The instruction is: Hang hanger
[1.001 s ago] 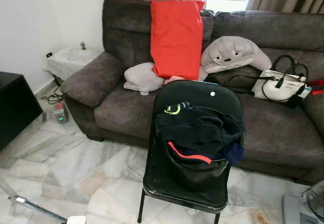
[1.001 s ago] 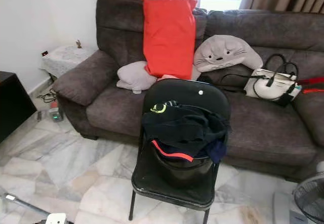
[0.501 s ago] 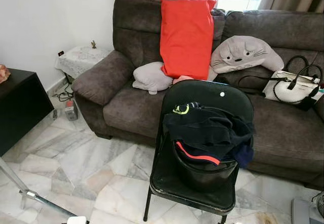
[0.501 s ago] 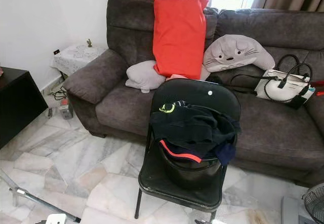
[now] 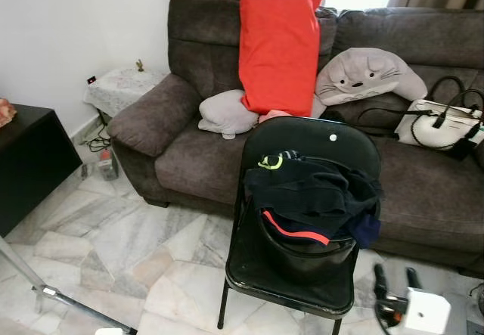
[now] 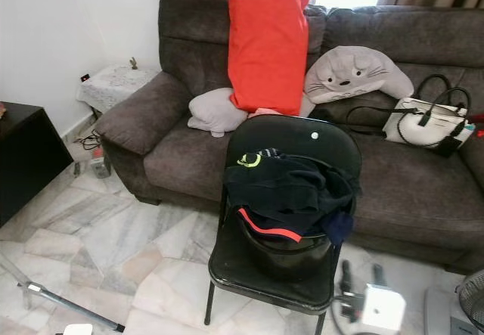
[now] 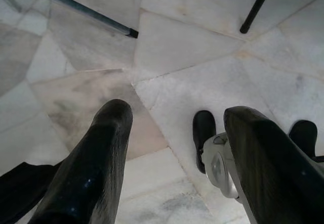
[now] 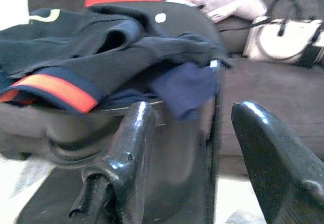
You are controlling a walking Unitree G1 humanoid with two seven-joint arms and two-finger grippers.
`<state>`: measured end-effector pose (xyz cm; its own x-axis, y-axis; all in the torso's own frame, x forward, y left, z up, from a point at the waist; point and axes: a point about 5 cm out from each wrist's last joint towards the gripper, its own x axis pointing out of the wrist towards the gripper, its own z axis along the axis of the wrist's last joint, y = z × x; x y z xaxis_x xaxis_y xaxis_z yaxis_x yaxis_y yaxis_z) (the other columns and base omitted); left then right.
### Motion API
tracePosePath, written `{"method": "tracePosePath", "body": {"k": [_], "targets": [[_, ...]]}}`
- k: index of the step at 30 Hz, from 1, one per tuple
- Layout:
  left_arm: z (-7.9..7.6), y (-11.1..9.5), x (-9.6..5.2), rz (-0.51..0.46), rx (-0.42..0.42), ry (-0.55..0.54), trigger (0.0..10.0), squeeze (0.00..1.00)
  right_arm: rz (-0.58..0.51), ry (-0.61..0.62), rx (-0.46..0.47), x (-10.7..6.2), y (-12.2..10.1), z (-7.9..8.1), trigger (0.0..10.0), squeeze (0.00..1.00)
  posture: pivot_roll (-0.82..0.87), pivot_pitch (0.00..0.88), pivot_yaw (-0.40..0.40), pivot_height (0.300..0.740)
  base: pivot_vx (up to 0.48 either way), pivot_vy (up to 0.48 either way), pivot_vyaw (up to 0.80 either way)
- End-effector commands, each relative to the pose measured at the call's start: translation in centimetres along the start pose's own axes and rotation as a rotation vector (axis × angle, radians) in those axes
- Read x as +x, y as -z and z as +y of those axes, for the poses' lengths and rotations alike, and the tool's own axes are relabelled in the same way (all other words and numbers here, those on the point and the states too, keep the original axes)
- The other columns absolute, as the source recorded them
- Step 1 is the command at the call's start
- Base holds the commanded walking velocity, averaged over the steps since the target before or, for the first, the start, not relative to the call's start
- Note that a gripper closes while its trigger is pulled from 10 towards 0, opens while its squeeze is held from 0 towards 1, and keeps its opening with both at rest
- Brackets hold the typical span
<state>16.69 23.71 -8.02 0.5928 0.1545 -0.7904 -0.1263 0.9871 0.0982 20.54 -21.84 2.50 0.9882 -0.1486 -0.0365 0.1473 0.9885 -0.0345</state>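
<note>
A black folding chair stands in front of a brown sofa. On its seat sits a black tub heaped with dark clothes, one with an orange band. My right gripper hovers low beside the chair's front right corner, open and holding nothing. In the right wrist view its fingers point at the tub and the clothes. My left gripper hangs open over the marble floor with nothing in it. I can make out no hanger.
A red cushion, grey plush pillows and a white handbag lie on the sofa. A black cabinet stands at the left. A metal stand leg crosses the floor at lower left. A fan sits at lower right.
My right gripper has risen into view beside the chair's front right corner. The camera has tilted down slightly; the chair and sofa have not moved.
</note>
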Motion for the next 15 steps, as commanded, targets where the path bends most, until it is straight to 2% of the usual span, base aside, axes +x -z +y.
{"method": "tracePosePath", "body": {"k": [1,4,5,8,15], "targets": [[0.5,0.6,-0.2,0.024,0.014,-0.009,10.0,0.0,-0.036,0.013,0.005,0.2,-1.4,-0.4,10.0,0.0,-0.04,0.0,0.04,0.74,0.0,0.0,0.0],[0.6,0.9,-0.2,0.035,0.009,-0.015,10.0,0.0,-0.062,0.001,0.002,0.7,-2.4,-0.1,10.0,0.0,-0.04,0.0,0.042,0.74,0.0,0.0,0.0],[0.7,1.3,-0.3,0.045,0.008,-0.016,10.0,0.0,-0.1,-0.014,0.007,1.4,-3.9,0.3,10.0,0.0,-0.05,0.0,0.043,0.74,0.0,0.0,0.0],[0.8,1.5,-0.4,0.053,0.006,-0.012,10.0,0.0,-0.134,-0.019,0.015,2.3,-5.5,1.0,10.0,0.0,-0.04,0.0,0.041,0.74,0.0,0.0,0.0],[0.8,1.7,-0.5,0.057,0.019,-0.003,10.0,0.0,-0.176,-0.004,0.028,2.6,-7.3,1.7,10.0,0.0,-0.04,0.0,0.048,0.74,0.0,0.0,0.0]]}}
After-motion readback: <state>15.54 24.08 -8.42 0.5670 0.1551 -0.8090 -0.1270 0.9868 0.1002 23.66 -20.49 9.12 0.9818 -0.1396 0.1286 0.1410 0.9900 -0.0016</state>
